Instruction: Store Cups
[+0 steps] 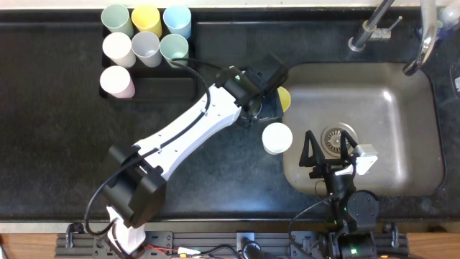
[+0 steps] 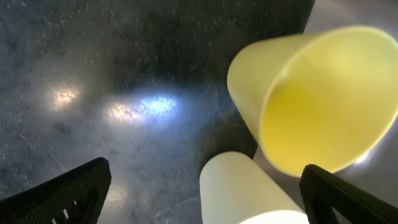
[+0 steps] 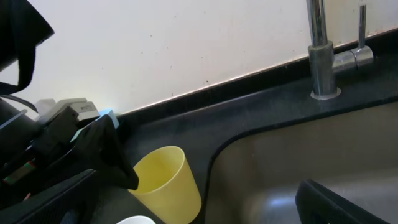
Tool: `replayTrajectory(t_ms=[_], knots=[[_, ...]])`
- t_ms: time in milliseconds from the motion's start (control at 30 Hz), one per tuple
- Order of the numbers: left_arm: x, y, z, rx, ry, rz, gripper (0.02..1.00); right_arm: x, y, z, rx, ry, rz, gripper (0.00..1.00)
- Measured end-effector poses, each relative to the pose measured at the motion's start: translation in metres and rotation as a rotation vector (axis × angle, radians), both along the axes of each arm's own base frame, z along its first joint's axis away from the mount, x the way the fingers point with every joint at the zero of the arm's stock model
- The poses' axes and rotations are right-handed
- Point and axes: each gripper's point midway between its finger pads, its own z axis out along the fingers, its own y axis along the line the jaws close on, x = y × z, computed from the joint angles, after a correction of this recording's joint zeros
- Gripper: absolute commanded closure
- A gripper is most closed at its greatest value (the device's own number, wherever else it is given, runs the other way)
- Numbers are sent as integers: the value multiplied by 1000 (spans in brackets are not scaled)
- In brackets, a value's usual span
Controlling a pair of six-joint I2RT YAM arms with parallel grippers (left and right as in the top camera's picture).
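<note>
A yellow cup (image 1: pixel 285 98) (image 2: pixel 317 99) (image 3: pixel 165 180) stands mouth up on the counter by the sink's left rim. A white cup (image 1: pixel 277 137) (image 2: pixel 249 193) stands just in front of it. My left gripper (image 1: pixel 267 90) (image 2: pixel 205 168) hovers just left of both cups, open and holding nothing, with the white cup lying between its fingers in the wrist view. My right gripper (image 1: pixel 328 140) (image 3: pixel 196 186) hangs open and empty over the sink basin. A black rack (image 1: pixel 154 85) at the back left holds several cups in pastel colours.
The steel sink (image 1: pixel 388 93) takes up the right side, with a drain (image 1: pixel 338 137) and a faucet (image 1: pixel 370 29) (image 3: pixel 320 50) behind it. Dark countertop (image 1: pixel 65 144) spreads to the left. The left arm (image 1: pixel 180 133) stretches diagonally across the counter.
</note>
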Motion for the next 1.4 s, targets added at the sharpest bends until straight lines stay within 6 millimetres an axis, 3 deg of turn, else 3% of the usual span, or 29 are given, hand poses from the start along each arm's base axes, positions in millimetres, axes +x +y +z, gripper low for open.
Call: replayTrajectory(t_ms=[233,600,667,700,767,800,900,1233,1400], knots=[[13,10,-9,3,14,36,20,0,0,0,0,0,-1,3],[24,1,-23,-24,6,40,20,0,0,0,0,0,-1,3],[26,0,-25,-27,4,40,134,0,0,0,0,0,-1,3],[27,-1,-25,-30,0,41,281,0,0,0,0,0,0,3],[29,-1,-24,-36,-2,46,687,0,0,0,0,0,-1,3],[29,-1,-24,-38,-3,47,798,0,0,0,0,0,0,3],[31,-1,-24,-42,-5,49,961,0,0,0,0,0,-1,5],[41,13,-19,-43,3,87,982,0,0,0,0,0,0,5],[50,51,-1,-7,1,164,982,0,0,0,0,0,-1,5]])
